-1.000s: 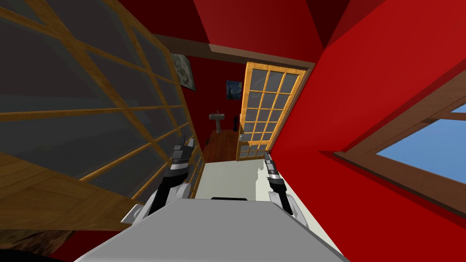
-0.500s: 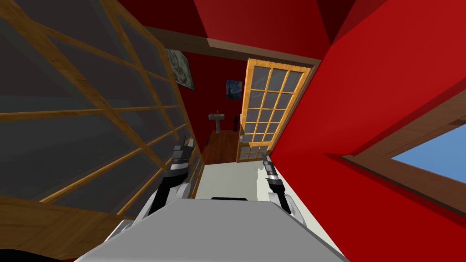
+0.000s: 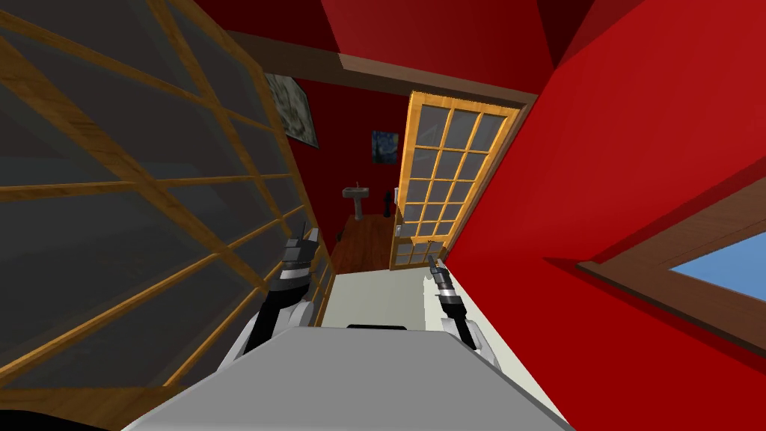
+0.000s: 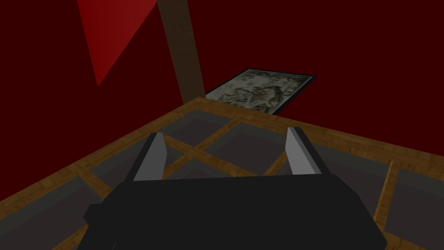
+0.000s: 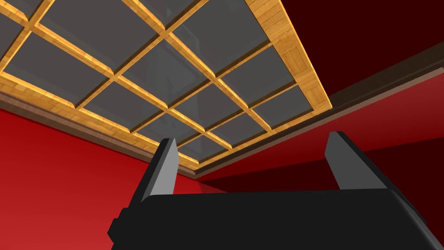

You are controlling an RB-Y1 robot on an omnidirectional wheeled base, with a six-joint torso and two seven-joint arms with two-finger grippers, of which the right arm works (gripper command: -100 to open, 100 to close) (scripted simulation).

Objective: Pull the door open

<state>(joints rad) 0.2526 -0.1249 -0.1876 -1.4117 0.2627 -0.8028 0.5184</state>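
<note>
A wood-framed door with grey glass panes (image 3: 135, 194) stands swung along my left side. My left gripper (image 3: 303, 238) is open right beside its frame. In the left wrist view the open left gripper (image 4: 225, 152) hovers over this door's wooden bars (image 4: 190, 149), holding nothing. A second glazed door (image 3: 445, 179) stands ahead in the doorway, with a small light handle (image 3: 397, 224) on its left edge. My right gripper (image 3: 432, 263) is open near that door's foot. In the right wrist view the right gripper (image 5: 256, 162) points at its panes (image 5: 173, 65), apart from them.
A red wall (image 3: 598, 187) runs close on my right, with a brown-framed window (image 3: 703, 262). Past the doorway lie a wooden floor (image 3: 366, 239), a pedestal sink (image 3: 357, 196) and two pictures (image 3: 386, 147) (image 3: 292, 108). Pale floor (image 3: 381, 295) lies before me.
My view has shifted: the left door spreads wider and lower across the left side, while the window slides right. The right gripper edged slightly down and left. Both grippers stay open.
</note>
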